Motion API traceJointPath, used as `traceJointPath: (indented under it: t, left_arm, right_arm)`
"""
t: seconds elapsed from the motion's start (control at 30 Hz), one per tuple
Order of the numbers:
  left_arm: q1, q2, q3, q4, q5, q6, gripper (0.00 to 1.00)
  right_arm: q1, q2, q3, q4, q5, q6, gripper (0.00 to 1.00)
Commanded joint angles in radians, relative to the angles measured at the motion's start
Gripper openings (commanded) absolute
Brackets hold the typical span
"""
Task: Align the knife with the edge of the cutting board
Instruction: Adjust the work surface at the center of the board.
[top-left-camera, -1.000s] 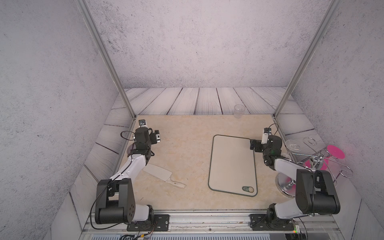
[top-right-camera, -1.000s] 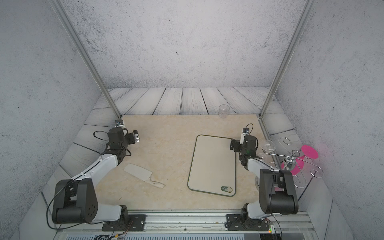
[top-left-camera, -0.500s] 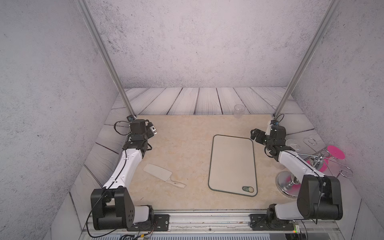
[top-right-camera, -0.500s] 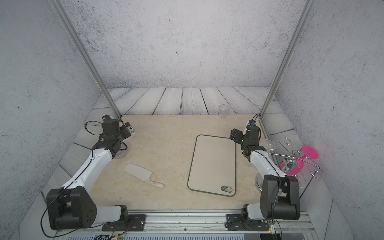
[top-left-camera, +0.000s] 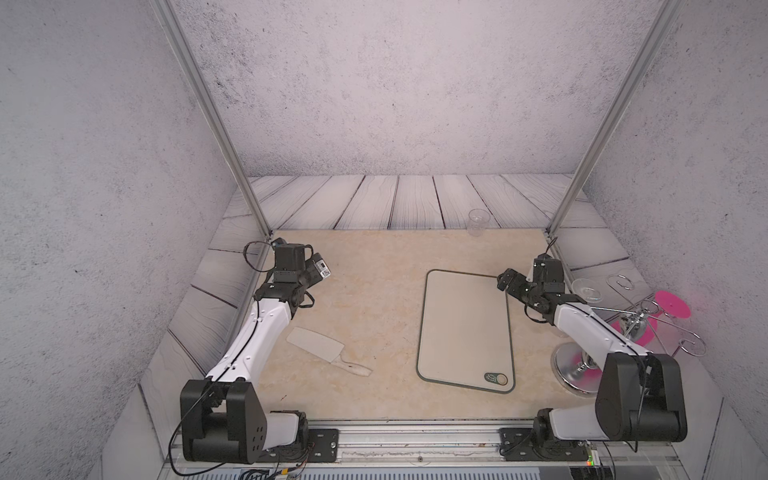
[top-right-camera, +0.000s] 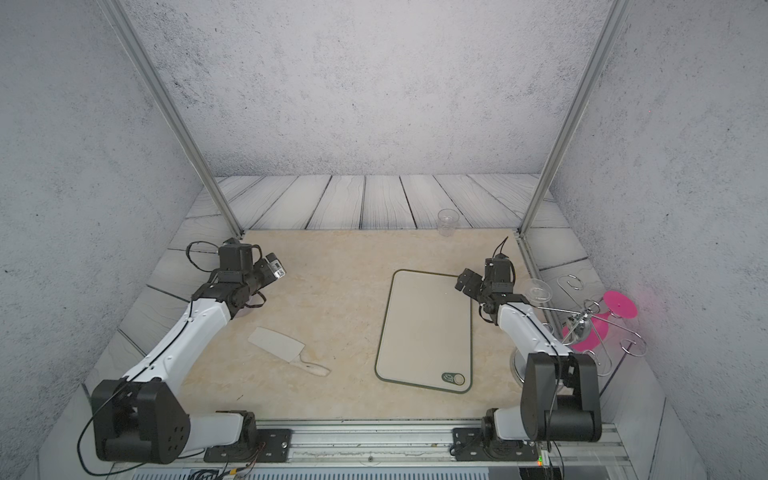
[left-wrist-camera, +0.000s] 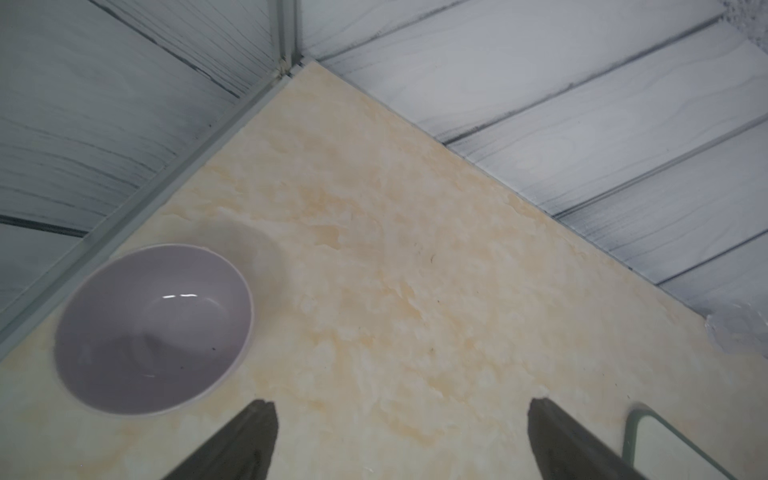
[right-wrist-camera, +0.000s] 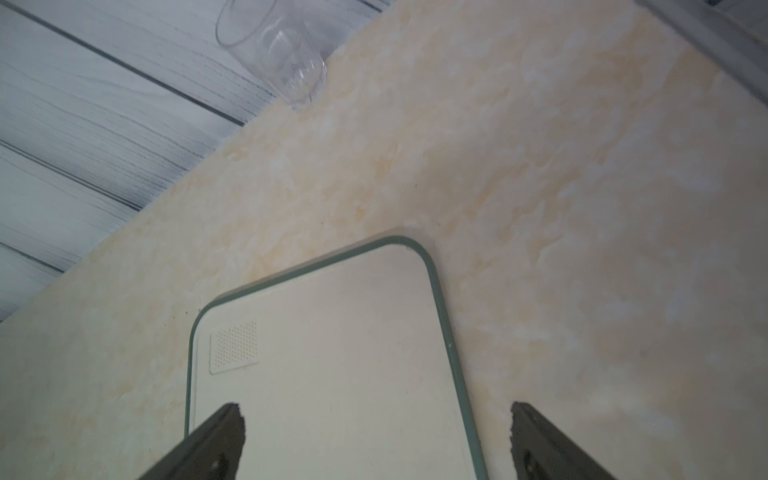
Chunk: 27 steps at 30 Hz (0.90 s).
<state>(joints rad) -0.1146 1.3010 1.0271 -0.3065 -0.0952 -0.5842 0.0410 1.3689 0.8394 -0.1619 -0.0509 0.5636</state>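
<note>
The knife (top-left-camera: 318, 348) (top-right-camera: 277, 344) lies flat on the table at the front left, with its handle pointing towards the front right, well apart from the cutting board (top-left-camera: 465, 328) (top-right-camera: 428, 328). My left gripper (top-left-camera: 316, 272) (left-wrist-camera: 399, 405) is open with nothing in it, above bare table behind the knife. A corner of the cutting board (left-wrist-camera: 665, 449) shows in its wrist view. My right gripper (top-left-camera: 505, 280) (right-wrist-camera: 374, 409) is open and empty over the far right corner of the cutting board (right-wrist-camera: 332, 353), straddling its green rim.
A pale bowl (left-wrist-camera: 153, 328) stands by the left wall under my left arm. A clear cup (top-left-camera: 478, 222) (right-wrist-camera: 274, 54) stands at the back edge. At the right are a wire rack (top-left-camera: 665, 316) with a pink glass and a metal base (top-left-camera: 573, 370).
Both arms have turned their wrists and moved their grippers a little over the table. The knife and the board have not moved.
</note>
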Motion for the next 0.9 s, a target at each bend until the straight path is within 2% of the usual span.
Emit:
traceJointPath:
  t: [0.0,0.3,0.5,0.87]
  left_arm:
    - [-0.053,-0.049,-0.031,-0.065,0.005,-0.009,1.0]
    - [-0.141,-0.137,-0.095,-0.128,0.027,-0.017,1.0]
    - [-0.18,-0.17,-0.13,-0.148,0.026,-0.004,1.0]
    - [-0.205,-0.175,-0.146,-0.153,0.023,0.004,1.0]
  right_arm:
    - [0.054,-0.065,-0.047,-0.15,0.083,0.019,0.99]
    - [0.192,-0.188,-0.152,-0.404,0.147,0.16,0.99]
    - [0.196,-0.237,-0.241,-0.468,0.119,0.199,0.99]
    - [0.215,-0.289,-0.354,-0.406,-0.07,0.191,0.99]
